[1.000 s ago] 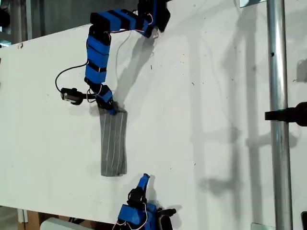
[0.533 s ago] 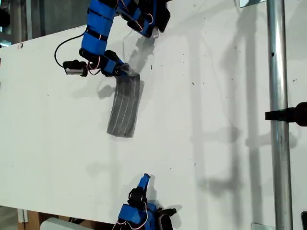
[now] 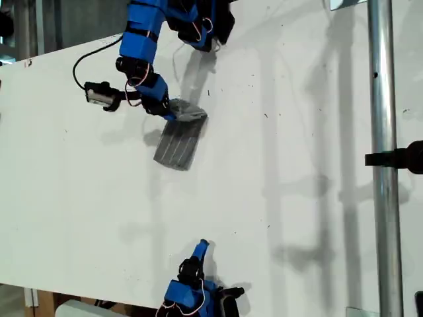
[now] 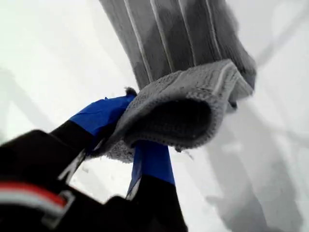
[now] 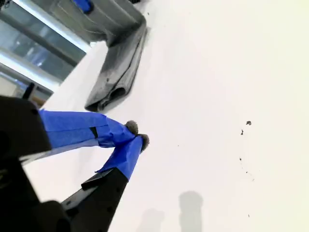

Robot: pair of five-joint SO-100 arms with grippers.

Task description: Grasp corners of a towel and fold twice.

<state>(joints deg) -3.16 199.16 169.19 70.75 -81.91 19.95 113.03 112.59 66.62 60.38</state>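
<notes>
Towel [image 3: 178,140], folded into a narrow strip, is held by one end in my first pincer [image 3: 173,113], clamped shut, above the white worktop [image 3: 297,165] toward the exterior view's upper left. My second pincer [image 5: 136,134], fingertips together and empty, is seen near the exterior view's bottom edge.

My first gripper [image 4: 126,126] is clamped on the towel [image 4: 183,101], its arm bent above the table. My second gripper [image 5: 136,135] rests low, fingertips together, holding nothing.
</notes>
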